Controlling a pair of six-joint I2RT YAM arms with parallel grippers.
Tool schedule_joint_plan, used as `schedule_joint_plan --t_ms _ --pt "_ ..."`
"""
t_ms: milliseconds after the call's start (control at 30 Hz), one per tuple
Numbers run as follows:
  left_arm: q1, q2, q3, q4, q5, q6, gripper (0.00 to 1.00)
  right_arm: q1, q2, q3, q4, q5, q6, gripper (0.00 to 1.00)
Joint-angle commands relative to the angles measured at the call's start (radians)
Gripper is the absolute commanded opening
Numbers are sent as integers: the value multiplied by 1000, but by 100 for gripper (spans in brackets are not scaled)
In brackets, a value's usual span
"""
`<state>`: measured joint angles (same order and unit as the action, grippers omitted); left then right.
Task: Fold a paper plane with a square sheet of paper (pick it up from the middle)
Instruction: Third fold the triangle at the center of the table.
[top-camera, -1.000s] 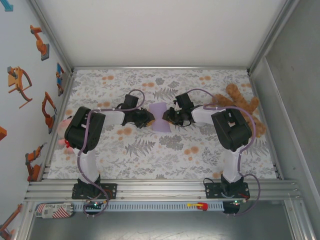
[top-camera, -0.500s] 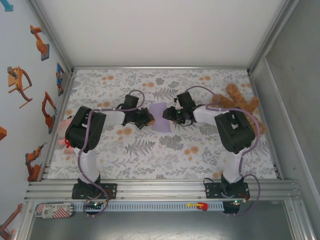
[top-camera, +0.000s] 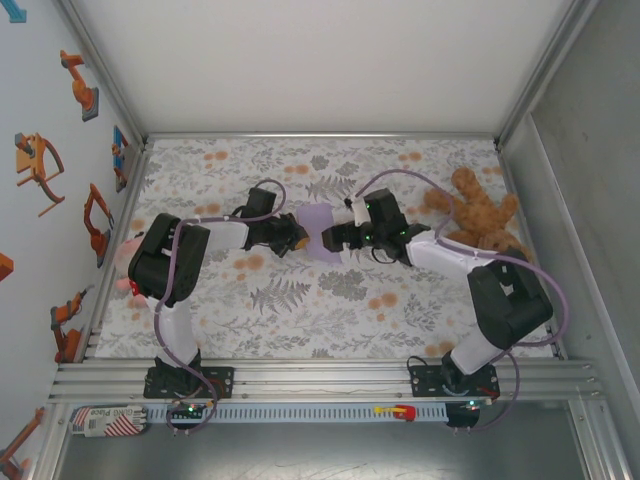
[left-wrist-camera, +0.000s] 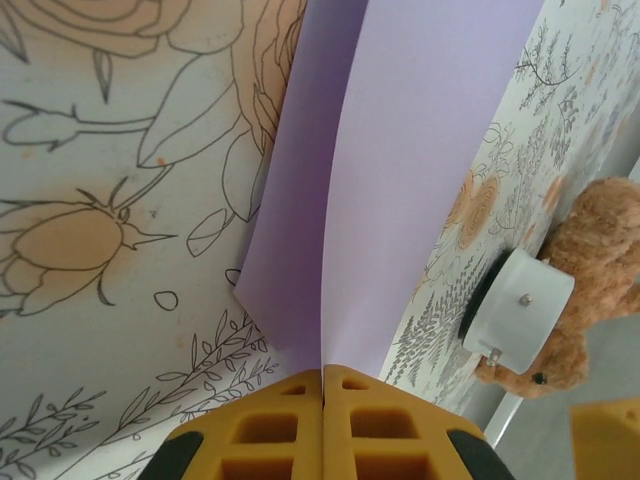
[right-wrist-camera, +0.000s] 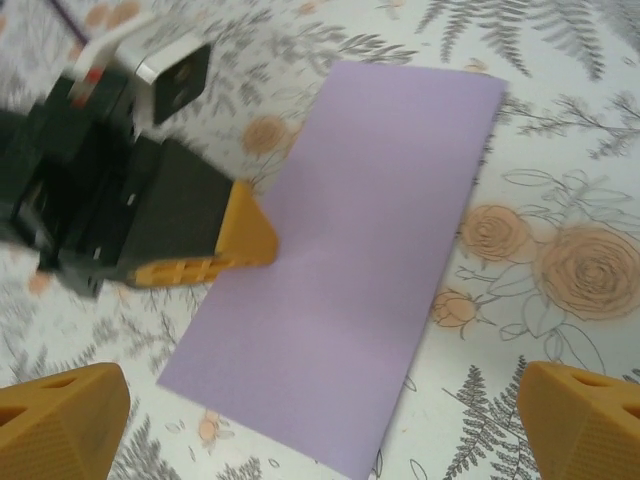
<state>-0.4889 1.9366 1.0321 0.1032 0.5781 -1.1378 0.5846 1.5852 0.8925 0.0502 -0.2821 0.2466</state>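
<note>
The lavender sheet of paper (top-camera: 318, 232) lies mid-table on the flowered cloth, folded in half into a long rectangle (right-wrist-camera: 350, 290). My left gripper (top-camera: 297, 239) is at its left edge. In the left wrist view its yellow fingers (left-wrist-camera: 323, 385) are shut together on the paper (left-wrist-camera: 420, 150), pinching the doubled layers. The right wrist view shows that same gripper (right-wrist-camera: 215, 250) resting on the sheet's left side. My right gripper (top-camera: 334, 238) hovers above the paper's right side. It stands open (right-wrist-camera: 320, 440), with its fingertips (right-wrist-camera: 60, 420) wide apart and holding nothing.
A brown teddy bear (top-camera: 478, 208) lies at the right, close behind the right arm, and also shows as the bear (left-wrist-camera: 590, 260). A pink soft toy (top-camera: 128, 272) sits at the left edge by the left arm. Metal frame rails bound the table.
The right arm has swung its elbow down and to the right, and its gripper has risen above the paper's right side. The left gripper has stayed put on the sheet.
</note>
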Motion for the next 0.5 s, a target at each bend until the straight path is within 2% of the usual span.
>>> schedule_joint_plan --t_ms 0,67,133,267,333,467 --pt "10 -30 9 -31 25 -53 0 57 -26 -35 49 66 -207 93" --pt "11 -29 25 -67 23 -42 0 87 -13 -47 69 59 -297 83" --pt "10 -31 31 -80 22 -36 0 117 2 -59 104 80 -359 80" --pt "10 -32 32 -89 21 -34 0 139 60 -41 120 71 -436 67" --pt "10 -32 31 -90 21 -36 0 143 93 -23 110 51 -474 63" --pt "9 -32 30 -89 22 -40 0 154 141 -18 135 42 -542 62"
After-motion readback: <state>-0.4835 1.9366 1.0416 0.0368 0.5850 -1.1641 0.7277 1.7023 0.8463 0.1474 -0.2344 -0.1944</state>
